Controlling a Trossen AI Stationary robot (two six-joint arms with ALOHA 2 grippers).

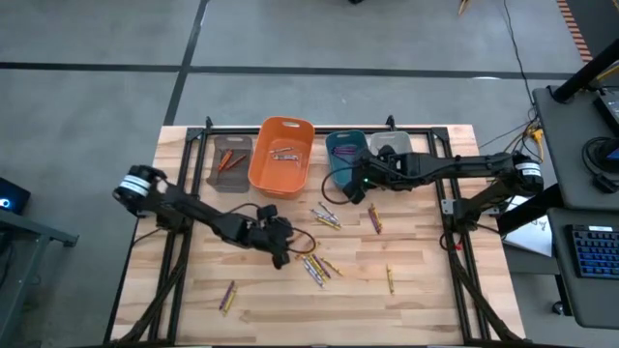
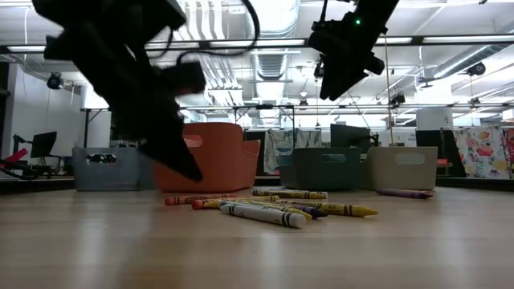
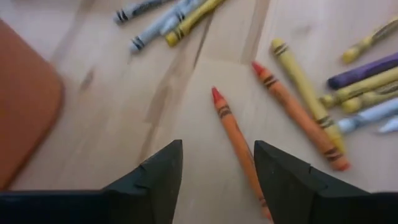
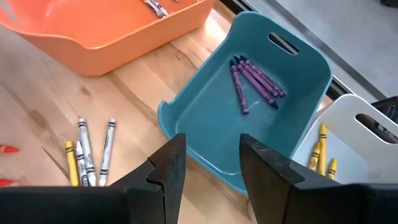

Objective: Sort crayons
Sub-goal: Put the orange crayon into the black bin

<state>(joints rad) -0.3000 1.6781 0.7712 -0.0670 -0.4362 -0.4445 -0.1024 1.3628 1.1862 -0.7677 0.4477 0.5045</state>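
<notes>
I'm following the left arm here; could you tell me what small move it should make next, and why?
Probably lower the left gripper and close on the orange crayon. Its fingers stand open and empty just above the wood, and that crayon lies loose between them, apart from its neighbours.

A pale wood-plank counter (image 1: 290, 300) stands on a grey concrete floor (image 1: 87, 106) marked with dark seam lines. Beside the counter's right edge sits a dark desk (image 1: 580, 193) carrying a keyboard (image 1: 592, 253), with cables trailing over the floor near it. Beyond the counter's far edge, the low view shows an open workshop hall: long ceiling light strips (image 2: 450, 38), white ducting (image 2: 273, 64), a monitor (image 2: 42, 144) at the left and a flower-patterned cloth (image 2: 482, 151) at the right.
</notes>
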